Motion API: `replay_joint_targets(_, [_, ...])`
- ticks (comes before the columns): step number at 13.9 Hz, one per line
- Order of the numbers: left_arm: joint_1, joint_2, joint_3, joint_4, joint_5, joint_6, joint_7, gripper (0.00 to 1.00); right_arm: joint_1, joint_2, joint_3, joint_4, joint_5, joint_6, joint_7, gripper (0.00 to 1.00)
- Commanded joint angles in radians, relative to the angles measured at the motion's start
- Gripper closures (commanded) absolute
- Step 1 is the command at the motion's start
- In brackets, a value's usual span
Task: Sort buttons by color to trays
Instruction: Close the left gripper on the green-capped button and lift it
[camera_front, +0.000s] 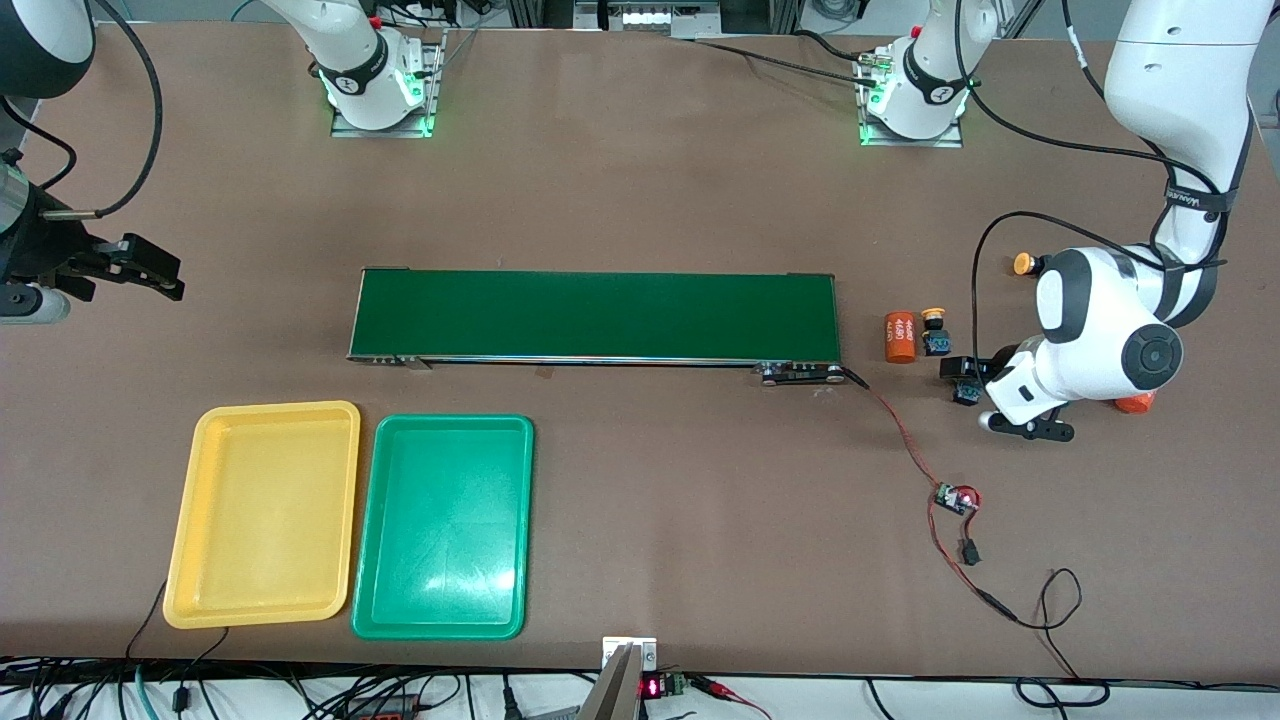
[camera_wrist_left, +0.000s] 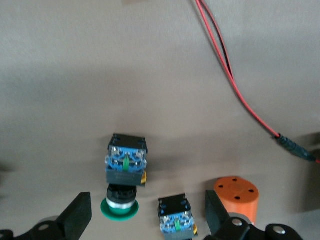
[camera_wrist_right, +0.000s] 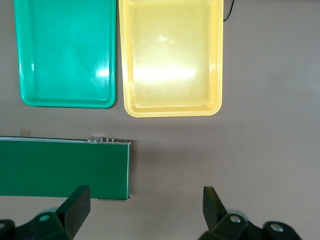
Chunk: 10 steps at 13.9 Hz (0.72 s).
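buttons (camera_wrist_left: 126, 172) near the tabletop's left-arm end: likely light, rigid, smooth caps, so grip the boxy body; left hand (camera_wrist_left: 147, 216) fingers apart over the green-capped one, right hand (camera_wrist_right: 146, 210) apart, waiting by the conveyor belt (camera_wrist_right: 62, 167).

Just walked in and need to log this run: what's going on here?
Nothing is sorted yet: the yellow tray and green tray hold nothing. The left hand, open, hovers over a green button lying on the table past the conveyor belt, toward the left arm's end. The right hand, also open, waits by the belt's opposite end.
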<state>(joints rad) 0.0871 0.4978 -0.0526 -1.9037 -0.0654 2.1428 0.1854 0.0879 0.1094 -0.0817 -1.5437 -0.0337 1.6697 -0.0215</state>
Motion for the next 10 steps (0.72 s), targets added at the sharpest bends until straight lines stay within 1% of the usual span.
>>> replay_joint_targets(1, [0.005,0.036,0.000,0.028,-0.021,-0.029,0.032,0.00,-0.001,-0.010,0.003,-0.010,-0.002,0.022,-0.015,0.00])
replay_joint_targets(3, [0.005,0.068,0.000,0.047,-0.016,-0.023,0.066,0.00,0.004,-0.004,0.003,-0.010,-0.002,0.031,-0.015,0.00])
replay_joint_targets(5, [0.010,0.129,0.000,0.096,-0.024,-0.024,0.118,0.00,0.006,-0.004,0.005,-0.010,0.000,0.030,-0.015,0.00])
replay_joint_targets(10, [0.016,0.153,0.000,0.132,-0.027,-0.029,0.134,0.00,0.004,-0.002,0.006,-0.009,0.000,0.042,-0.014,0.00])
